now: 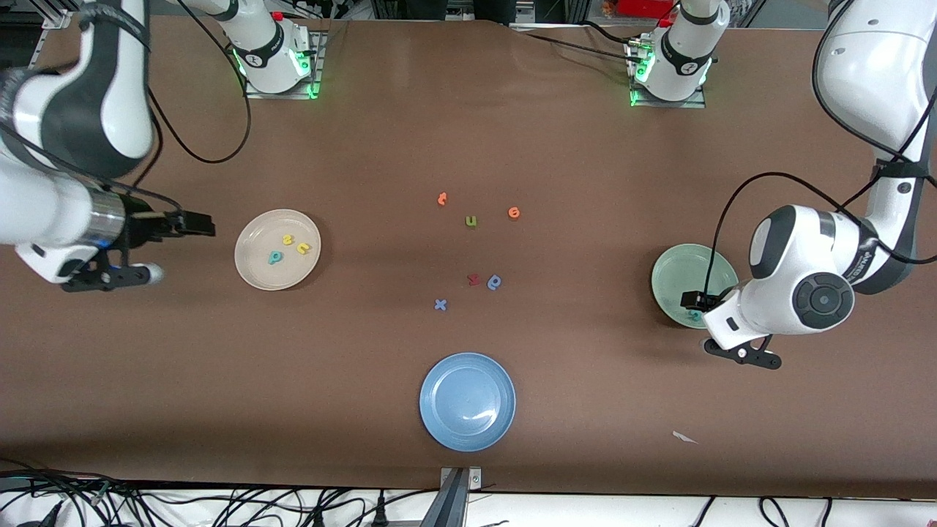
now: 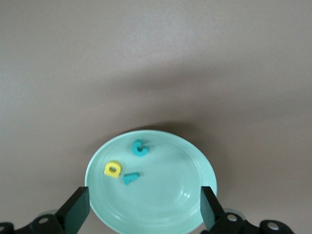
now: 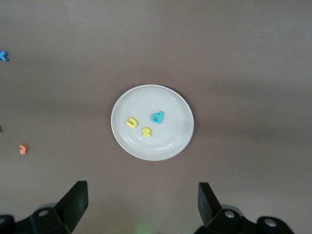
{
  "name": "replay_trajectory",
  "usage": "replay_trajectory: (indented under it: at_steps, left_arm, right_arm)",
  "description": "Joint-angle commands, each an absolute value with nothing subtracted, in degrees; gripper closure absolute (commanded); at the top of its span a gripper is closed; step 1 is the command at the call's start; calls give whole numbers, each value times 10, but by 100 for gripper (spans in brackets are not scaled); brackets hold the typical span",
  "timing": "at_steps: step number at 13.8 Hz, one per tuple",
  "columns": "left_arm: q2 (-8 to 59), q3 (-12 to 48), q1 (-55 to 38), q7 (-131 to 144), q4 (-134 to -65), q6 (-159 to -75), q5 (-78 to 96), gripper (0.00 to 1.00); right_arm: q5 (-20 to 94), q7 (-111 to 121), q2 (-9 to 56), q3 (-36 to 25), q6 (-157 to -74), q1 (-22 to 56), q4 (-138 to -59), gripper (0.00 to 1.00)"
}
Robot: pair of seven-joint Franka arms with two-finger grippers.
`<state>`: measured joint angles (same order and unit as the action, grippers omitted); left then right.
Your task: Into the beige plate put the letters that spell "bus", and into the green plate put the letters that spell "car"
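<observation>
The beige plate holds a teal "b", a yellow "u" and a yellow "s". My right gripper hangs open and empty over the table beside this plate, toward the right arm's end. The green plate holds a teal "c", a yellow "a" and a teal "r". My left gripper is open and empty above the plate, its arm hiding part of it in the front view.
Loose letters lie mid-table: two orange ones, an olive "u", a red one, a blue "a"-like one and a blue "x". A blue plate sits nearest the front camera, with a white scrap beside it.
</observation>
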<state>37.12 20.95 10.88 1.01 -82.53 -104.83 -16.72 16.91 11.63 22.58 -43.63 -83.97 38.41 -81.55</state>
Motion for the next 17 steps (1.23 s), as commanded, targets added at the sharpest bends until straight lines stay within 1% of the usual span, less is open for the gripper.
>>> replay_trajectory:
  at_steps: [1, 2, 3, 4, 5, 6, 7, 8, 9, 10, 12, 13, 14, 17]
  left_arm:
    - [331, 209, 108, 19, -814, -994, -134, 0]
    - [324, 207, 115, 21, -802, -973, -112, 0]
    - [306, 202, 123, 16, -804, -971, -90, 0]
    - [260, 167, 113, 8, -824, -969, -53, 0]
    - [226, 117, 89, -5, -851, -969, -16, 0]
    - [196, 78, 72, -37, -864, -969, 17, 0]
    - [166, 49, 56, -60, -883, -963, 30, 0]
    - [131, 14, 31, -67, -906, -962, 29, 0]
    - [101, -20, -4, -69, -921, -962, 24, 0]
    - [76, -46, -24, -69, -927, -959, 23, 0]
    - [36, -55, -39, -79, -928, -946, 6, 0]
    - [21, -57, -47, -78, -928, -945, -1, 0]
    - [11, -61, -51, -75, -927, -945, -2, 0]
    - [-13, -90, -73, -79, -938, -944, -2, 0]
  right_arm:
    - [121, 109, 175, -347, -811, 324, -818, 0]
    - [93, 99, 167, -277, -811, 276, -821, 0]
    - [57, 90, 156, -200, -809, 221, -823, 0]
    - [30, 62, 144, -122, -813, 169, -834, 0]
    - [15, 24, 122, -66, -823, 122, -860, 0]
    - [-1, 15, 99, -21, -853, 81, -905, 0]
    - [-8, 8, 58, 13, -906, 46, -964, 0]
    - [-8, -5, 12, 29, -969, 30, -1032, 0]
    - [-4, -25, -14, 29, -1001, 25, -1061, 0]
    - [-2, -21, -16, 29, -1000, 17, -1055, 0]
    - [-4, -23, -13, 29, -990, 2, -1009, 0]
    - [-6, -7, -1, 26, -973, -2, -991, 0]
    - [1, -6, -3, 25, -938, -1, -992, 0]
    - [25, -29, -3, 18, -938, 6, -984, 0]
